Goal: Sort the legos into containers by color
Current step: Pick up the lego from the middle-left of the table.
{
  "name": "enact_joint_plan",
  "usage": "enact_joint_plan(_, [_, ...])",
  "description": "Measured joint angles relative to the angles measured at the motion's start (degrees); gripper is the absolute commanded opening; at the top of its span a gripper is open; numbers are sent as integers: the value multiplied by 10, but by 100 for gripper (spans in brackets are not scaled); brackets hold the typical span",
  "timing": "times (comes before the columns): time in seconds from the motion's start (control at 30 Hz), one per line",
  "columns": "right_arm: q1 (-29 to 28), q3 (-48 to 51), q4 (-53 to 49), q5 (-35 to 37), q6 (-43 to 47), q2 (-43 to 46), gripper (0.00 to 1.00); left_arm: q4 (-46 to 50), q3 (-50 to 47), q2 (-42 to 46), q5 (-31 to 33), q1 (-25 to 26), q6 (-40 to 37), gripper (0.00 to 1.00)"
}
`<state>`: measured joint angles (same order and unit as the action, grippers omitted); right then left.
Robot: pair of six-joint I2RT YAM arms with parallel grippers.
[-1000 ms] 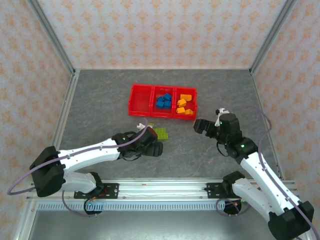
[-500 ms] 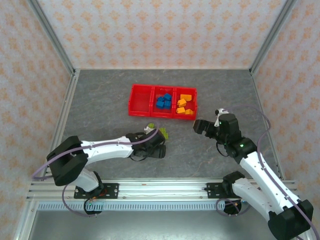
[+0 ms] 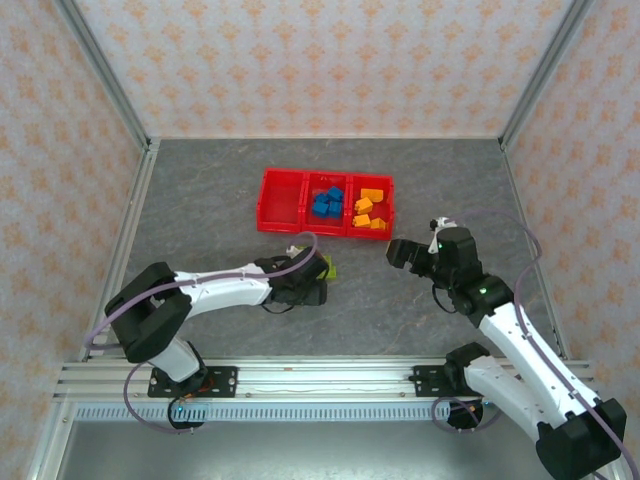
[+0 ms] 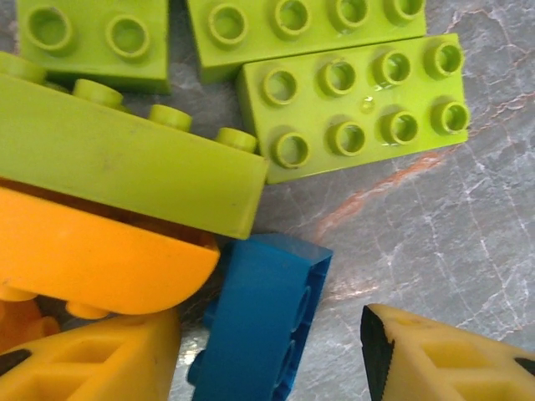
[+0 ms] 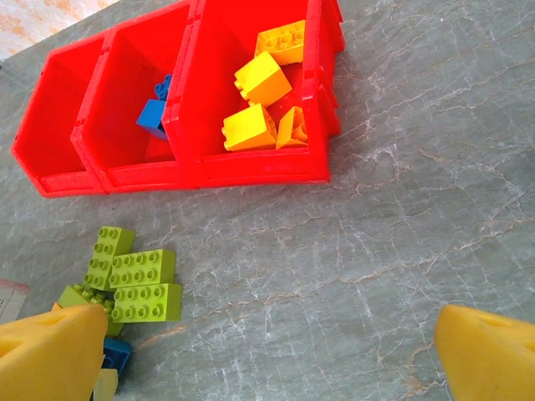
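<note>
The red tray (image 3: 300,231) holds blue legos (image 3: 327,203) in its middle container and orange ones (image 3: 370,210) in its right container; the left container (image 3: 280,200) is bare. Just in front of the tray lies a loose pile of lime legos (image 3: 326,265). My left gripper (image 3: 305,285) is down at this pile. In the left wrist view a blue lego (image 4: 259,317) lies on its side between the fingers of the left gripper (image 4: 267,355), with a gap to the right finger (image 4: 443,359). An orange lego (image 4: 92,259) sits under a lime one (image 4: 125,159). My right gripper (image 5: 267,359) hangs wide open over bare table.
Flat lime legos (image 4: 355,104) lie studs up just beyond the blue one. The right wrist view takes in the tray (image 5: 251,167), its orange legos (image 5: 263,79) and the lime pile (image 5: 138,284). Metal rails and patterned walls fence the grey table.
My left arm has reached right and forward to the lime pile, and its jaws have narrowed round the blue lego. The right arm has not moved.
</note>
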<state>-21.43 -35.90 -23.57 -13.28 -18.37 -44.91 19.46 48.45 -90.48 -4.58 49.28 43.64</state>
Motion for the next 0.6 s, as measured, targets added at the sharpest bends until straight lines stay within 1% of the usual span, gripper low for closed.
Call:
enact_joint_plan(0.33, [0,0,0,0,0,-6,100,-9,28,-48,-13,0,-9,46])
enact_joint_plan(0.6, [0,0,0,0,0,-6,100,-9,40,-56,-12,0,-17,29])
